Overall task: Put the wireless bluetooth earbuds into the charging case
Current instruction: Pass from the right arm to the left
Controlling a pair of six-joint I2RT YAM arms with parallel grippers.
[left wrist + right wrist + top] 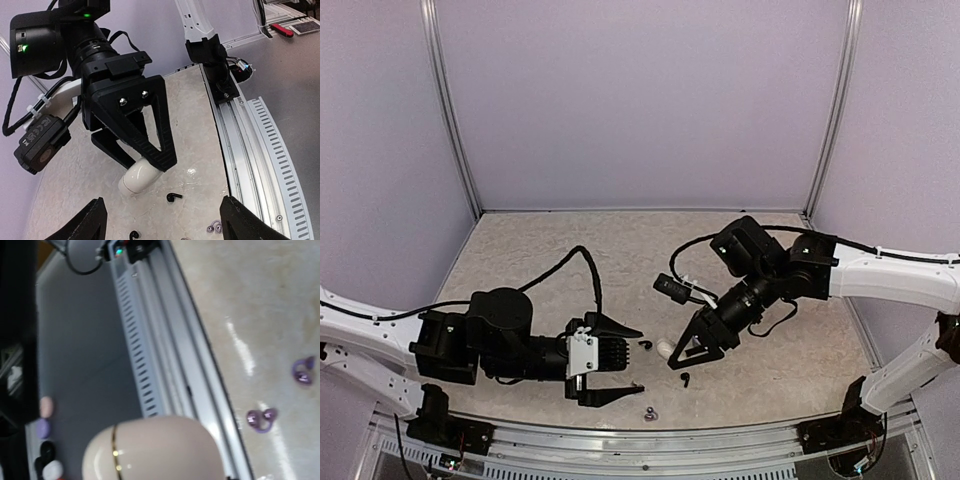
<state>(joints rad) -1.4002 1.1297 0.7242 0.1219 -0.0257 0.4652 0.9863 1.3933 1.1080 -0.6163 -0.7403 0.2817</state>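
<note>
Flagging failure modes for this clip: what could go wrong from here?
The white case in the right tool looks closed, so nothing can go in yet. The purplish earbuds lie near the front rail; the open left tool might sweep them off.

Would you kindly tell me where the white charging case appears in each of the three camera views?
Top external: the white charging case sits just right of centre, low, gripped by the right gripper.
Left wrist: lower centre, between that gripper's jaws.
Right wrist: bottom centre, large and close.
Shared landmark: the metal rail along the table's near edge.
</note>
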